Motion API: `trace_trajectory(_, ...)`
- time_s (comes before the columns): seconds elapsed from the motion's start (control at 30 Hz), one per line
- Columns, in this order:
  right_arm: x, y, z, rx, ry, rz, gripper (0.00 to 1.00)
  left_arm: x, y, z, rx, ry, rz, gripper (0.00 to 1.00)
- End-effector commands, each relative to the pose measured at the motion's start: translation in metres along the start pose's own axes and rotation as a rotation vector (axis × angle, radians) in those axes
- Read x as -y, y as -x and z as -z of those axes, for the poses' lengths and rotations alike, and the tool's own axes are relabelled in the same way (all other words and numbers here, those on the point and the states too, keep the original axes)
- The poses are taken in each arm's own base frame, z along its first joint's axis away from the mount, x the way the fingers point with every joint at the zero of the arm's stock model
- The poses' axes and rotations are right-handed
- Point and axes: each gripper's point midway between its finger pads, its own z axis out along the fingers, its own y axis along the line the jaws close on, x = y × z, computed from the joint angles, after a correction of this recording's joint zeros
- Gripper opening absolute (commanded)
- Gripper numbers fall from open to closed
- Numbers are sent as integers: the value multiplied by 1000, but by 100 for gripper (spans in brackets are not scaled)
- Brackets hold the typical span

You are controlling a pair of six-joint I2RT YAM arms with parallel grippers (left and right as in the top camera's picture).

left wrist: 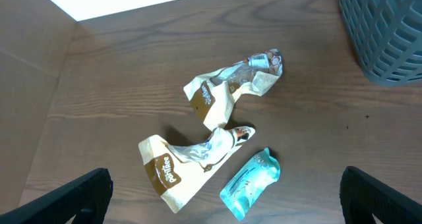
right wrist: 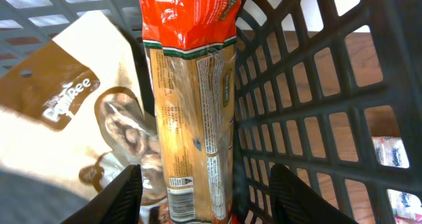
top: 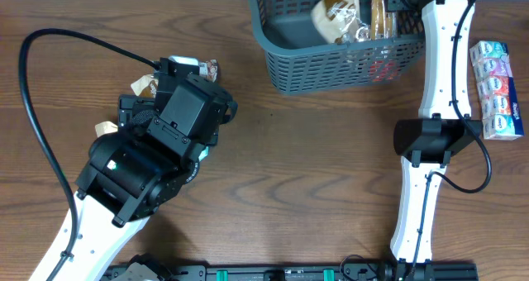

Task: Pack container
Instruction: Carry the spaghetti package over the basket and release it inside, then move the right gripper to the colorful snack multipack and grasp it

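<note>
The dark grey-blue slotted container [top: 347,66] stands at the table's far side. It holds a cream-and-brown snack packet [top: 335,16] and a tall orange packet [top: 378,12]. My right gripper [right wrist: 206,174] is inside the container [right wrist: 310,85], open, with a finger on each side of the orange packet [right wrist: 191,85], which stands against the wall; the cream packet [right wrist: 59,112] lies to its left. My left gripper [left wrist: 224,179] is open above two cream-and-brown packets [left wrist: 173,174] [left wrist: 214,99] and a teal pouch [left wrist: 250,184] on the table. The left arm [top: 178,107] hides most of them from overhead.
A stack of tissue packs [top: 496,78] lies at the right edge, beside the right arm [top: 434,132]. A black cable [top: 33,107] loops across the left of the table. The container's corner [left wrist: 386,33] shows in the left wrist view.
</note>
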Motion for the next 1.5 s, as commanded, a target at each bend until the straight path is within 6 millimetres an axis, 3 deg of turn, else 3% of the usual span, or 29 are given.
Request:
trace_trajectory(0.0, 1, 19, 36, 82, 4, -11, 48, -3, -1, -1, -3, 15, 3, 99)
trace_trajectory(0.17, 23, 47, 99, 230, -81, -69, 60, -3, -1, -1, -3, 15, 3, 98)
trace_trajectory(0.27, 52, 63, 161, 356, -185, -114, 72, -3, -1, -1, -3, 15, 3, 99)
trace_trajectory(0.33, 71, 63, 196, 402, -240, -142, 76, -3, -1, -1, -2, 15, 4, 99)
trace_trajectory(0.43, 101, 49, 243, 425, -286, -168, 89, -3, -1, -1, -3, 15, 4, 99)
trace_trajectory(0.5, 103, 33, 260, 394, -235, -76, 99, -3, -1, -1, -2, 15, 4, 99)
trace_trajectory(0.57, 98, 14, 271, 347, -150, 68, 99, -3, -1, -1, -2, 15, 4, 99)
trace_trajectory(0.63, 104, -4, 277, 298, -136, 137, 99, -3, -1, -1, -3, 15, 3, 99)
trace_trajectory(0.8, 140, -48, 269, 126, -175, 179, 99, -3, -1, -1, -2, 15, 4, 99)
trace_trajectory(1.1, 197, -80, 233, -38, -209, 188, 99, -3, -1, -1, -3, 15, 4, 99)
trace_trajectory(1.2, 209, -83, 205, -46, -138, 177, 99, -3, -1, -1, -2, 15, 4, 99)
trace_trajectory(1.47, 267, -122, 96, -205, -132, -24, 99, -3, -1, -1, -3, 15, 3, 99)
